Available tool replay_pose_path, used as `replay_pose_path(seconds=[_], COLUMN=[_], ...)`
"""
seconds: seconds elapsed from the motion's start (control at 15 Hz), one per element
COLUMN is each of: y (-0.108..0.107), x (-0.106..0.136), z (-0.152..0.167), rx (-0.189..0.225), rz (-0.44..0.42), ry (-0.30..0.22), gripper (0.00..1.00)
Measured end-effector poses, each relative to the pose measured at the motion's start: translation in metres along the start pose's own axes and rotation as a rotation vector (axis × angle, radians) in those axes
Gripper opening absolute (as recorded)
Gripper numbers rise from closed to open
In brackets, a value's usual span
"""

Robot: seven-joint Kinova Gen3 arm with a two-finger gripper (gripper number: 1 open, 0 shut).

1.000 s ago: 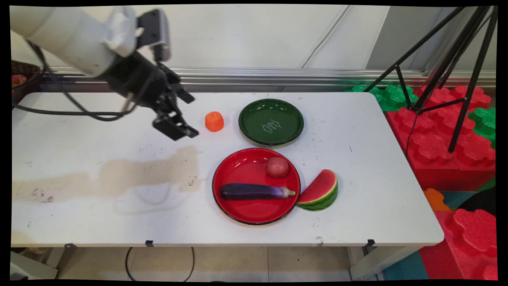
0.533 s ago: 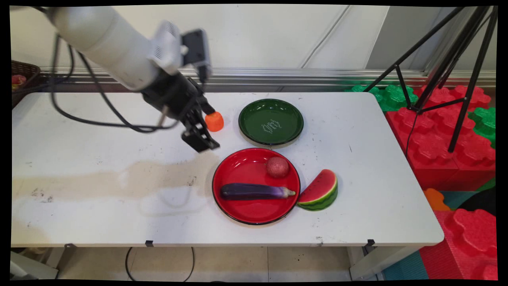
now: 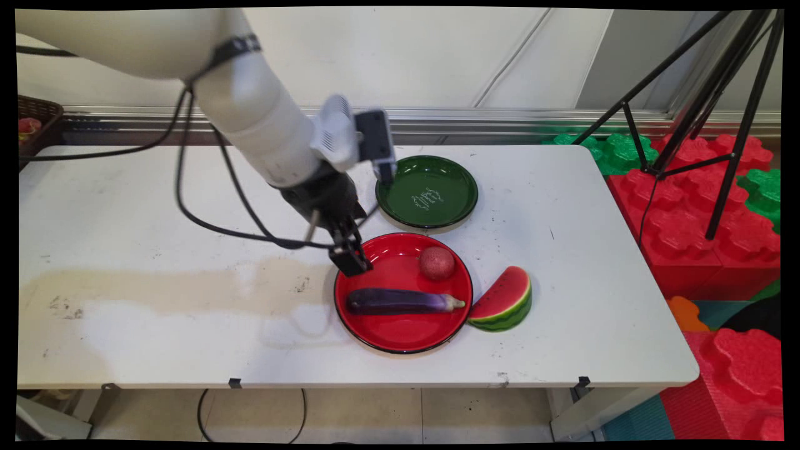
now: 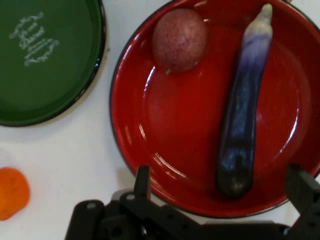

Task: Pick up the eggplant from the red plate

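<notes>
My gripper point(image 3: 351, 257) hangs open over the left rim of a red plate point(image 3: 400, 342). In the hand view the gripper point(image 4: 222, 187) frames the blunt end of a purple eggplant point(image 4: 245, 115) lying in the red plate point(image 4: 125, 125), with nothing between the fingers. A round dark-red fruit point(image 4: 180, 37) sits in the same plate. In the main view the eggplant point(image 3: 400, 301) lies across the plate and the round fruit point(image 3: 437, 262) rests at its far edge. A small orange fruit point(image 4: 12, 192) shows only in the hand view; the arm hides it in the main view.
An empty green plate point(image 3: 406, 181) stands behind the red one, also seen as the green plate point(image 4: 45, 75) in the hand view. A watermelon slice point(image 3: 503, 300) lies against the red plate's right rim. A tripod point(image 3: 706, 112) and red and green foam blocks point(image 3: 700, 206) stand right of the table.
The arm has swung right and toward the near side, carrying the open gripper from beside the orange fruit to the red plate's left rim. Nothing on the table has moved.
</notes>
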State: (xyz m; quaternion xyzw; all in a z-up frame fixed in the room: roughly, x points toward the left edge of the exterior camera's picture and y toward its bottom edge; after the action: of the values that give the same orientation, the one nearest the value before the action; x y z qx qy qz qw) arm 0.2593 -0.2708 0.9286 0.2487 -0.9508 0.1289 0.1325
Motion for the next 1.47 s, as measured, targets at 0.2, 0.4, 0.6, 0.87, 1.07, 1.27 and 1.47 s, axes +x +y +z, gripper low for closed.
replay_pose_path(seconds=[0.2,0.4,0.6,0.87,1.07,1.27,1.47], y=[0.006,0.012,0.017,0.022,0.025,0.027,0.029], x=[0.01,0.019,0.025,0.03,0.034,0.037,0.039], z=[0.026,0.055,0.083,0.112,0.129,0.142,0.15], rx=[-0.018,-0.04,-0.06,-0.076,-0.083,-0.085,-0.086], rz=[-0.001,0.002,0.004,0.006,0.005,0.003,0.005], ry=[-0.034,-0.062,-0.078,-0.08,-0.074,-0.068,-0.066], gripper=[1.0,1.0,1.0,1.0,1.0,1.0,1.0])
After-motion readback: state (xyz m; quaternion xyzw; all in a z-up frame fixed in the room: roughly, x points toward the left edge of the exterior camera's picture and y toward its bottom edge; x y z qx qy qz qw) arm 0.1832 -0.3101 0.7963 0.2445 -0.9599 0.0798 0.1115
